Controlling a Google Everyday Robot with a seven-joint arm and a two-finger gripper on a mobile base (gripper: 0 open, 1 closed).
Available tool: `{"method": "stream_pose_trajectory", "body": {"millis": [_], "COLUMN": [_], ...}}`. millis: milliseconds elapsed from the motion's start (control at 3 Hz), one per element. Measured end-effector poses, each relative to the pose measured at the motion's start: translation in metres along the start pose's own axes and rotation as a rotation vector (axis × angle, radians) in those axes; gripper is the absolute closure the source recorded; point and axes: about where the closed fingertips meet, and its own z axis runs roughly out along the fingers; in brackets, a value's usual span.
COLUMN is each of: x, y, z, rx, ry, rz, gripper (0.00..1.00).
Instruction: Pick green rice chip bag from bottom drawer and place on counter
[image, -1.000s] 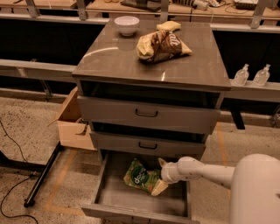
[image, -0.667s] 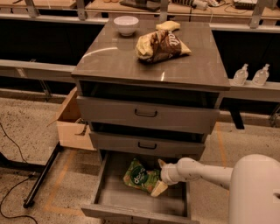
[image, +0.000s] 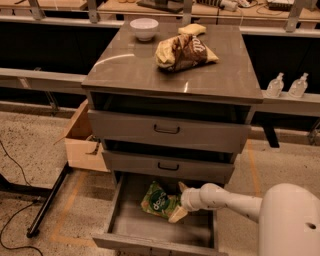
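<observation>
The green rice chip bag (image: 156, 201) lies in the open bottom drawer (image: 155, 231), toward its back middle. My gripper (image: 179, 201) is inside the drawer at the bag's right edge, one tan finger above it near the drawer back and one (image: 177, 214) below it, so the jaws straddle the bag's right end. My white arm (image: 235, 202) reaches in from the lower right. The counter (image: 130, 65) is the glossy grey-brown top of the cabinet above.
A brown-and-yellow snack bag (image: 184, 51) and a white bowl (image: 144, 28) sit on the counter's back half. Two closed drawers with black handles (image: 166, 130) are above the open one. A cardboard box (image: 82, 140) stands left of the cabinet. Two bottles (image: 286, 85) stand at right.
The gripper and arm have barely moved; the fingers stay at the bag's right end inside the drawer. The bag has not shifted.
</observation>
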Motion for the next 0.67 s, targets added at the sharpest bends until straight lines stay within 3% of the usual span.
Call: {"method": "stream_pose_trajectory", "body": {"millis": [667], "x": [0.010], "y": [-0.023], "z": [0.046], "rx": [-0.013], "ry": [-0.023], "rz": [0.024], "gripper": [0.00]}}
